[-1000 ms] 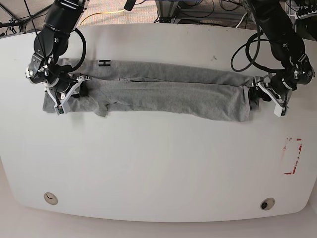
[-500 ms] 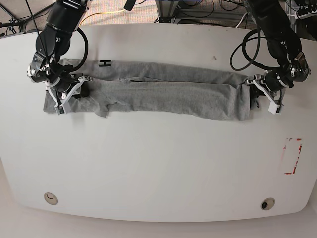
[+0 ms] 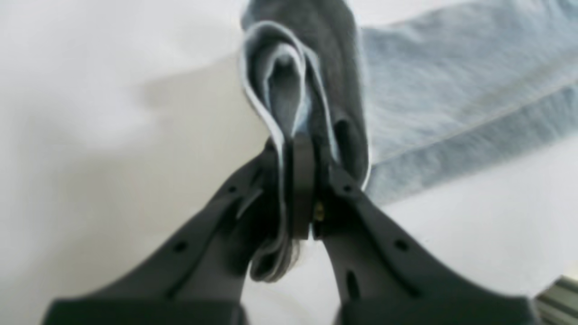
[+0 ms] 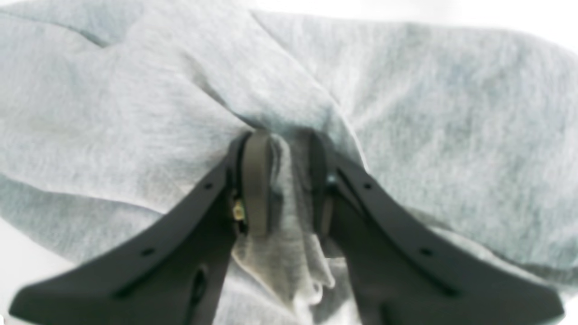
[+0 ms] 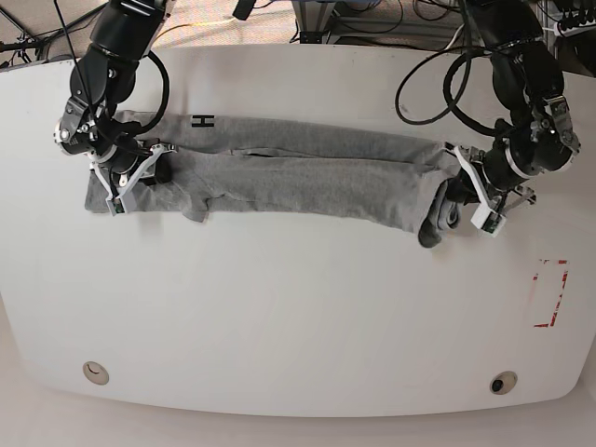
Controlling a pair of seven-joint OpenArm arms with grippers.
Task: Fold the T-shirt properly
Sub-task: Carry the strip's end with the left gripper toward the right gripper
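The light grey T-shirt lies as a long narrow strip across the far half of the white table, with a black letter "H" showing near its left end. My left gripper, at the base view's right, is shut on the strip's right end, which hangs bunched and raised. In the left wrist view this gripper pinches several cloth layers of the T-shirt. My right gripper is shut on the left end. In the right wrist view it clamps a fold of the T-shirt.
A red rectangle outline marks the table at the right. Two round holes sit near the front edge. Black cables loop from the arm at the back right.
My left gripper closed on the shirt's right end, then lifted it and drew it leftward, so that end now bunches up. The right gripper kept its grip and barely moved.
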